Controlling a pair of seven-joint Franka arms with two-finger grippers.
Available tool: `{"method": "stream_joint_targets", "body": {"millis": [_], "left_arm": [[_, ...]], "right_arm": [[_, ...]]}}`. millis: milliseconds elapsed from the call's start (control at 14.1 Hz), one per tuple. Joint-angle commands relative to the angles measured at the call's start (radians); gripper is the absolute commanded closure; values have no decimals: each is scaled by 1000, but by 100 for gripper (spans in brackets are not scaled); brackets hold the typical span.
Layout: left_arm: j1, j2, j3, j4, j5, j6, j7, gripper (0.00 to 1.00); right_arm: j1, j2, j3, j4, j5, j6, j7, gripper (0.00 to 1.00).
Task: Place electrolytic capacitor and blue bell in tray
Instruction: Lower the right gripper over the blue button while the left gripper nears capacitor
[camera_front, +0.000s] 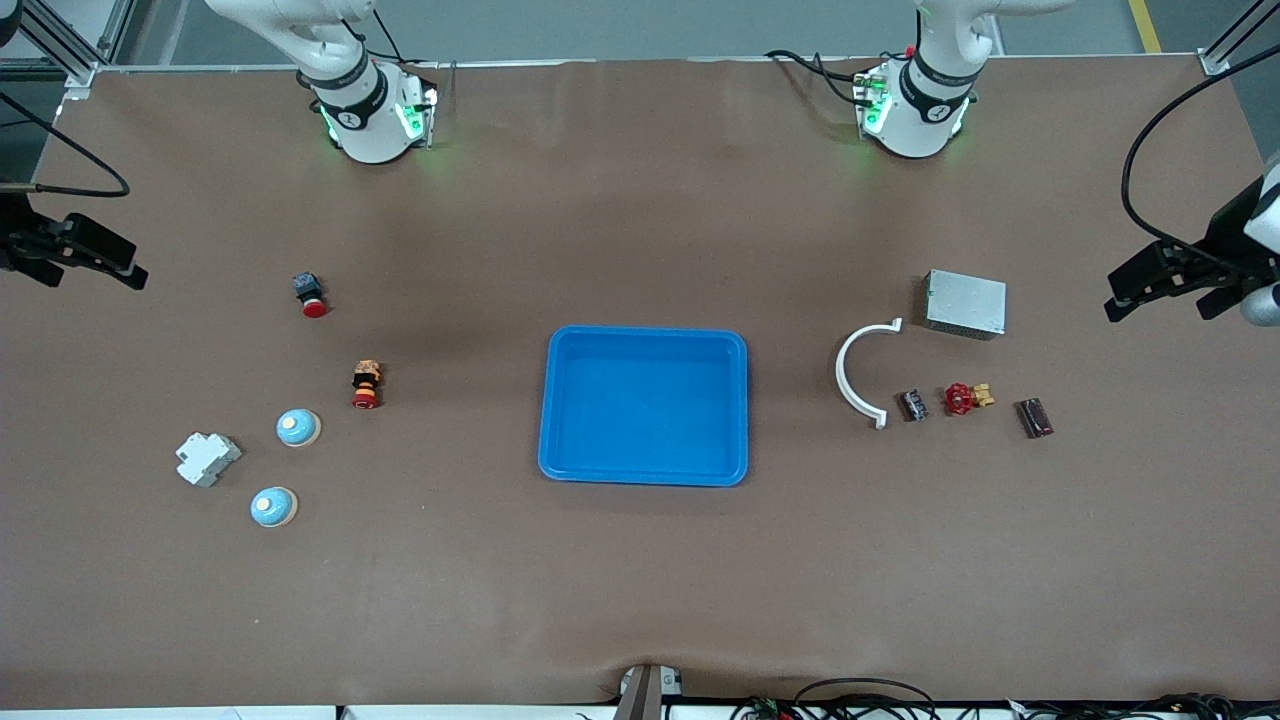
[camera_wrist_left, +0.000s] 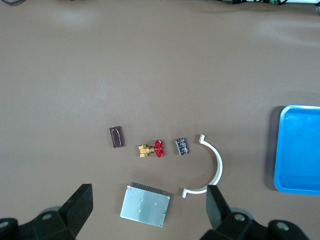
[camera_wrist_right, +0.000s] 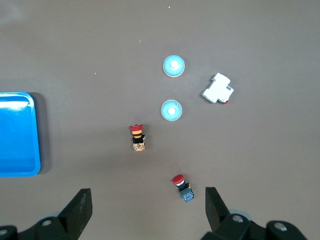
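black left gripper (camera_wrist_left: 147, 212), right gripper (camera_wrist_right: 145, 212): wide open, seemingly empty

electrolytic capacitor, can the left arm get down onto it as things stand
Probably yes. The electrolytic capacitor lies at the left arm's end of the table, uncovered, between the white curved bracket and the red-handled brass valve, touching neither. The left gripper hangs above, jaws open.
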Motion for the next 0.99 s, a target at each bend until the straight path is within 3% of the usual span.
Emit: {"method": "stream_joint_targets", "body": {"millis": [0,425,567,922], "left_arm": [[32,24,-1,7,11,0,-5,0],[70,171,4,5,22,0,-9,0],[102,228,4,6,25,15,-11,0],[141,329,4,-4,33,69,-3,0]], "right_arm": [[-16,-10,10,-13,13,-4,-11,0],[-13,-16,11,-51,15,11,-11,0],[-16,-7,10,-80,15,72,-11,0],[-30,119,10,-121,15,221,-9,0]]}}
